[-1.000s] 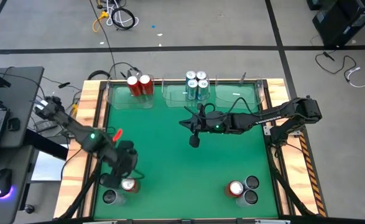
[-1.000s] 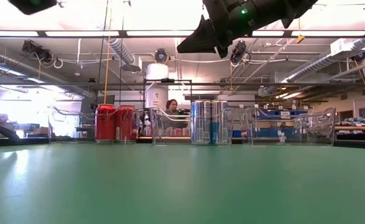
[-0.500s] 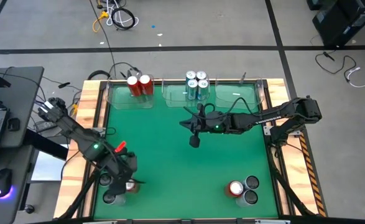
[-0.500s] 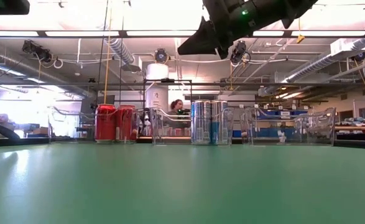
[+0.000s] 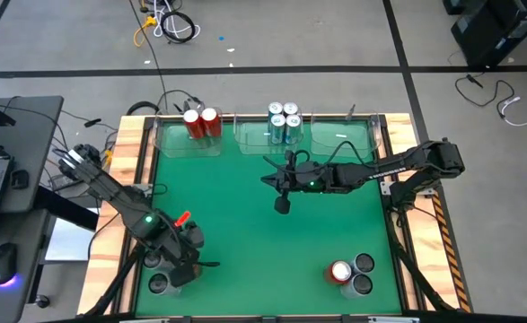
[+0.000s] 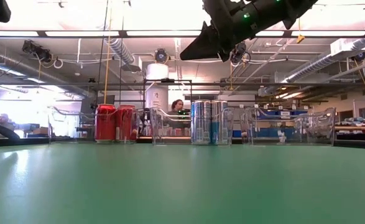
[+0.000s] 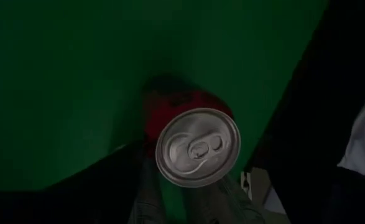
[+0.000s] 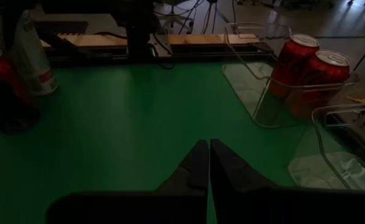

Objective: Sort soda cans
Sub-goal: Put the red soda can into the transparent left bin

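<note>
My left gripper [image 5: 180, 257] hangs over a red can [image 7: 198, 147] at the table's near left, pointing down. It is open, with a finger [image 7: 150, 198] on either side of the can; I cannot tell whether they touch it. The can stands upright on the green mat and is hidden under the gripper in the high view. A grey can [image 5: 160, 284] stands beside it. My right gripper [image 5: 267, 178] is shut and empty, held above the table's middle. It also shows in the right wrist view [image 8: 208, 155] and the low view [image 6: 198, 46].
Three clear bins line the far edge. The left bin [image 5: 169, 144] holds two red cans [image 5: 201, 120], the middle bin [image 5: 250, 139] holds four blue-and-white cans [image 5: 284, 122], and the right bin [image 5: 344, 139] holds none. One red can [image 5: 339, 271] and two grey cans [image 5: 362, 274] stand near right.
My left gripper has gone toward the table's near edge and come down over the red can, which it now covers in the high view. The can has stayed where it was.
</note>
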Available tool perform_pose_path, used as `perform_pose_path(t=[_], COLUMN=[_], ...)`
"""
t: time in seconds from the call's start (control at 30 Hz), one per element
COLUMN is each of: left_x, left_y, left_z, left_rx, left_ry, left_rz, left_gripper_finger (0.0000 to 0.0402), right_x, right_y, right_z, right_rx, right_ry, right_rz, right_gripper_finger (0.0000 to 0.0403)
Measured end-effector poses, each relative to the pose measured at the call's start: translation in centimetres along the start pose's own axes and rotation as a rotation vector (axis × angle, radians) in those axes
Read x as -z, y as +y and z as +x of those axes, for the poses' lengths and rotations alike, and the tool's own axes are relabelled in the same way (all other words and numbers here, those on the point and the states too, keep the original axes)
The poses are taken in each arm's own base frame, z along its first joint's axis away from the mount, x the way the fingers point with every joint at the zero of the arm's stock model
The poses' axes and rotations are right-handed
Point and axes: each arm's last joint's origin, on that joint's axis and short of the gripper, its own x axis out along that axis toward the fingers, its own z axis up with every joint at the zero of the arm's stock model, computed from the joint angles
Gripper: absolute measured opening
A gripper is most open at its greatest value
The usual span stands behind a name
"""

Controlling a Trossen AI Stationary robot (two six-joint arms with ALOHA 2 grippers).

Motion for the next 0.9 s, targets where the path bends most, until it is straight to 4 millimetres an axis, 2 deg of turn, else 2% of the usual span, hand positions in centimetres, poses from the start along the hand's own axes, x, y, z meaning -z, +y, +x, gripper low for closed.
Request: perform_pose_path(t=[0.3,0.53,0.9], left_x=[0.05,0.32,0.17], left_y=[0.19,0.84,0.61], left_z=[0.46,0.4,0.43], left_rx=[-0.045,-0.118,-0.098], left_ry=[0.025,0.04,0.016], left_rz=[-0.029,-0.076,-0.077], left_gripper_finger=[0.0353,0.0356,0.0356], right_x=[0.03,0.03,0.04], right_y=[0.02,0.02,0.21], right_z=[0.0,0.0,-0.03], right_rx=[-0.006,-0.006,-0.03], right_ry=[0.003,0.004,0.004], right_rz=[-0.017,-0.018,-0.012], right_gripper_finger=[0.0004,0.0007,0.0023])
